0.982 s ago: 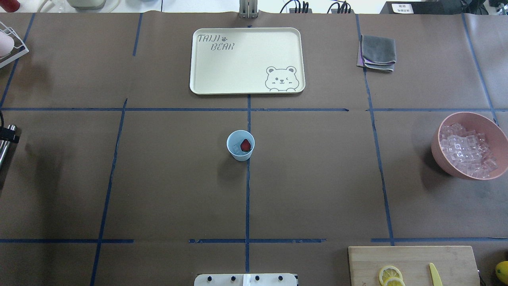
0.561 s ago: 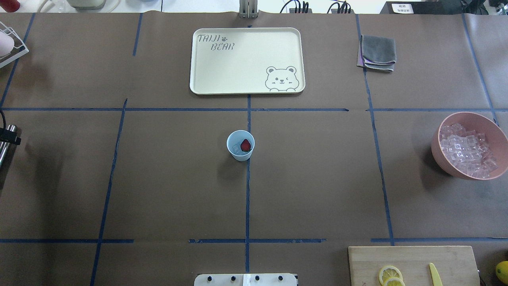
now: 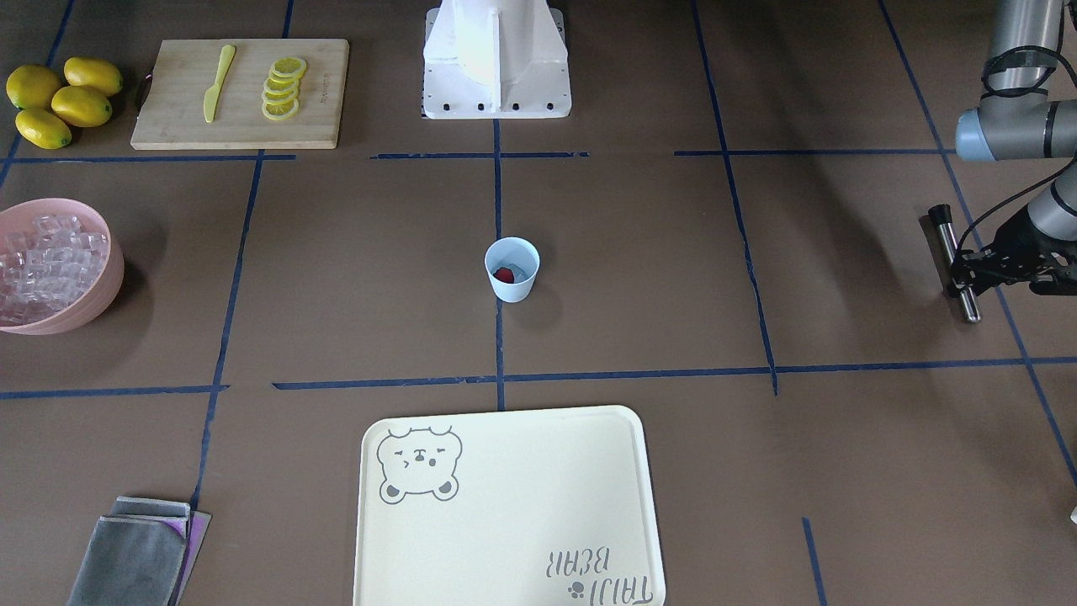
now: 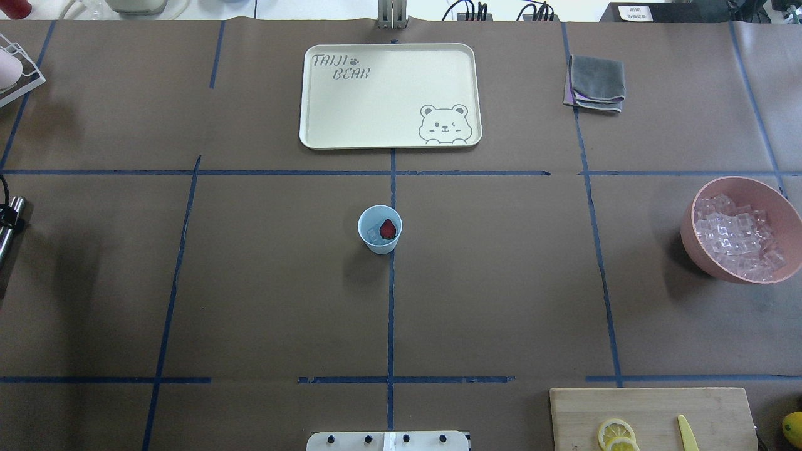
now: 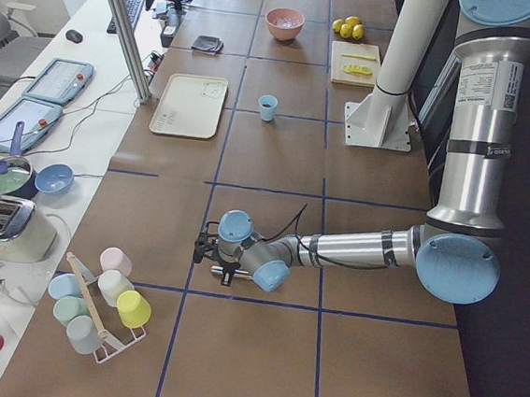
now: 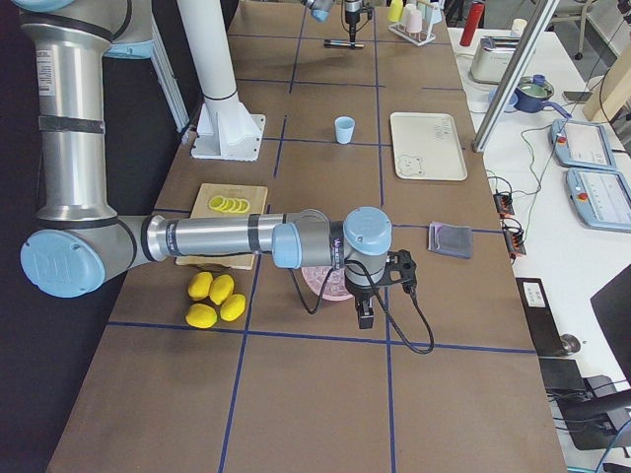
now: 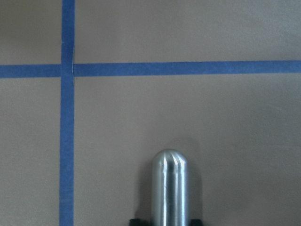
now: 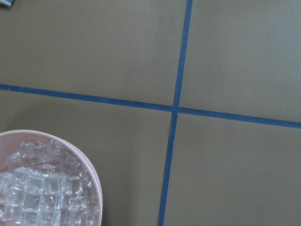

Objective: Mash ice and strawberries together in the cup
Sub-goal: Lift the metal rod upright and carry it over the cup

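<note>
A: How many of each thing are on the table?

B: One pale blue cup (image 4: 380, 229) stands upright near the table's middle, on a blue tape line (image 4: 391, 300). Inside it lie one red strawberry (image 4: 388, 228) piece and some clear ice (image 4: 373, 235); the cubes there are too small to count. There are also one cream tray (image 4: 376, 106), one folded grey cloth (image 4: 596, 80) and one pink bowl (image 4: 692, 250) heaped with more ice. One wooden board (image 3: 177, 118) carries a yellow knife (image 3: 218, 84) and a row of lemon slices (image 3: 282, 88). Four whole lemons (image 3: 82, 105) lie near it.

A: What room is there around the cup?

B: Brown paper (image 4: 282, 282) lies on every side of it. The tray, on the cup's far side from the robot, is the nearest thing, and it is well apart. The pink bowl sits far to the cup's right. The cloth lies beyond the cup and to its right. The board is to the cup's right on the robot's side, with the lemons past it. The white robot base (image 3: 496, 59) stands on the cup's near side.

A: And the hands?

B: The left gripper (image 3: 963, 273) is far to the cup's left, closing round a shiny metal rod (image 3: 944, 236) whose rounded end sticks out past the fingers. Bare paper lies between rod and cup. The right gripper (image 6: 363, 313) hangs by the pink bowl, far to the cup's right. It is wide open.
</note>
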